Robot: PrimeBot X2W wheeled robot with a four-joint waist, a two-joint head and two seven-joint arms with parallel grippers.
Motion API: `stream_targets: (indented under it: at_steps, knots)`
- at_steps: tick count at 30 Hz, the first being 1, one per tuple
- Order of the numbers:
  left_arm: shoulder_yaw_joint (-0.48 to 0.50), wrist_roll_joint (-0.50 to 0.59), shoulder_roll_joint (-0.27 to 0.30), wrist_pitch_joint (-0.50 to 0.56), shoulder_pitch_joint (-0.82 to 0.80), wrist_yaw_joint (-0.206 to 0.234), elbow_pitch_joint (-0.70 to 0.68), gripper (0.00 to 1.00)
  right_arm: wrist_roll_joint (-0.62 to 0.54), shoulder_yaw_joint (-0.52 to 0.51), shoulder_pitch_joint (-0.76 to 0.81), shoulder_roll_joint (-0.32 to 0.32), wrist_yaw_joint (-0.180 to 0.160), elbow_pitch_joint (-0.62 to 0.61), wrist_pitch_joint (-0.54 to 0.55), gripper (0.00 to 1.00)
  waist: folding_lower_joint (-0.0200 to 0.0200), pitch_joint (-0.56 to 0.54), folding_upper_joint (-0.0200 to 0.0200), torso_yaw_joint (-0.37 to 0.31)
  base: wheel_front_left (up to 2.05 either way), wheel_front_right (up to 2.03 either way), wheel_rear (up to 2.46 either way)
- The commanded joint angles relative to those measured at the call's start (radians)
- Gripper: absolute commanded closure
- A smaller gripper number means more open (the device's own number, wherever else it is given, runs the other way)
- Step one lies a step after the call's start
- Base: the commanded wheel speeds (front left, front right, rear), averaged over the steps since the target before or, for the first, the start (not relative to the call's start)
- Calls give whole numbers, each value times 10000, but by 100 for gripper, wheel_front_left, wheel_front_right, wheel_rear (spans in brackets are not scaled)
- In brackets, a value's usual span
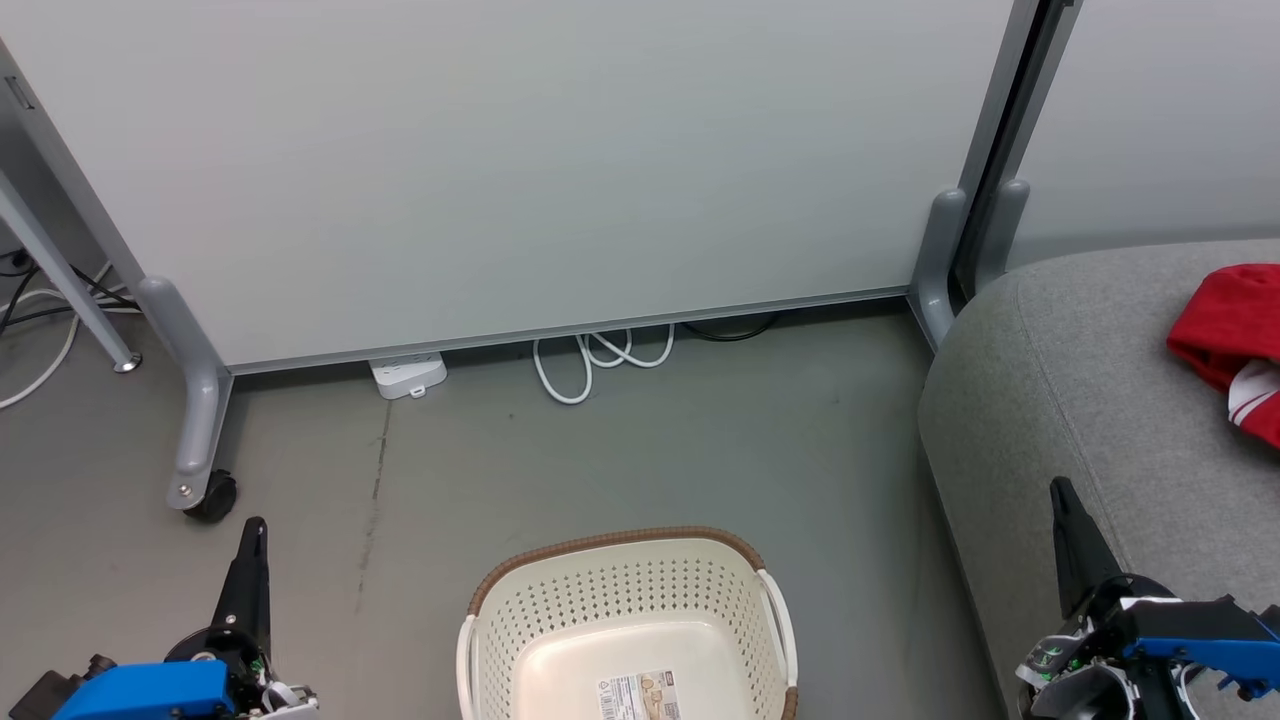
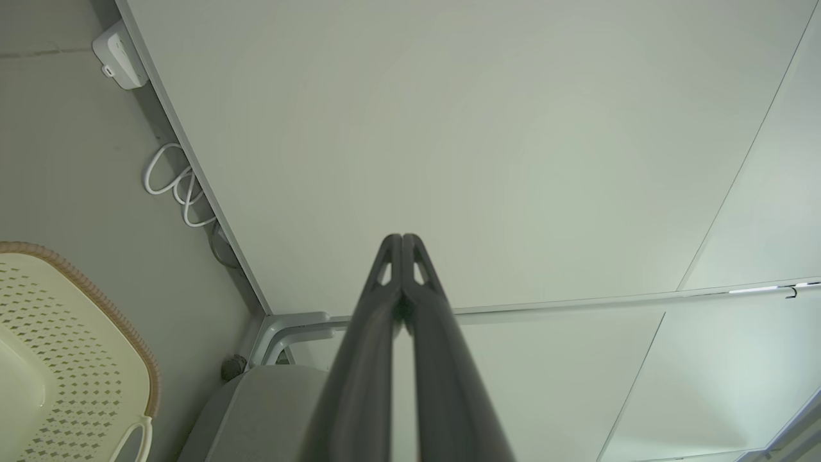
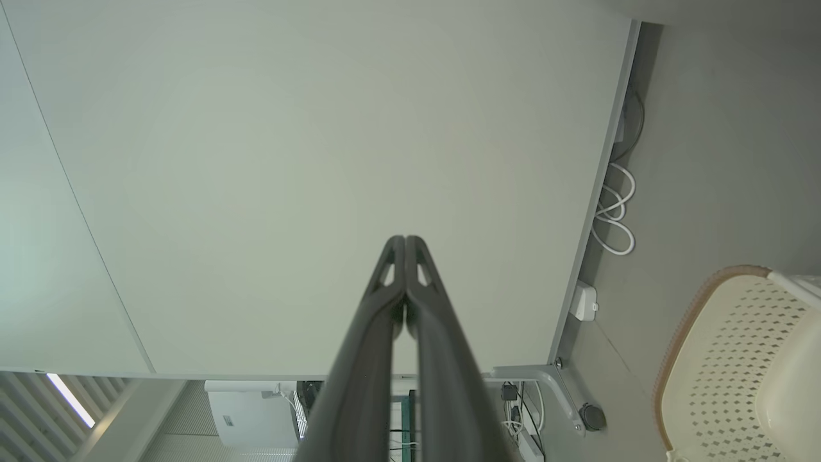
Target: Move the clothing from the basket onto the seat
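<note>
Where the left fingers [image 1: 250, 570] appear in the head view, the two long dark tips are pressed together with nothing between them. The right fingers [image 1: 1075, 545] are closed in the same way, and neither pair is touching anything. Between the two pairs, the cream-white perforated plastic basket with a brown woven-look rim [image 1: 620, 540] is stood on the grey floor [image 1: 700, 450]. A paper label [image 1: 640, 695] is seen on its inner bottom. The right fingers are seen against the edge of the large grey woven-fabric seat [image 1: 1080, 380]. The soft red clothing with white stripes [image 1: 1235, 320] is laid on that seat, ahead of those fingers and to their right, well apart from the basket.

A closer look is given by the left wrist view: the shut left fingers [image 2: 372, 333] are pointed at a pale partition panel [image 2: 449, 128], with a corner of the seat [image 2: 269, 410] beside their base. The right wrist view adds a black castor [image 3: 593, 417] and a white power strip [image 3: 584, 301] to the right of the shut right fingers [image 3: 375, 333].
</note>
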Motion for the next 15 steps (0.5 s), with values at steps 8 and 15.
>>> stream_targets:
  at_steps: [8, 15]
  knots:
    - [105, -532, 63, 159, -165, -75, 3, 100, 572, -41, -175, 40, 0, 18, 153, 100, 0, 26, -1, -25, 0, 0, 0]
    - [101, -533, 63, 158, -161, -75, 2, 100, 561, -38, -173, 40, 0, 17, 152, 100, 0, 26, -1, -25, 0, 0, 0]
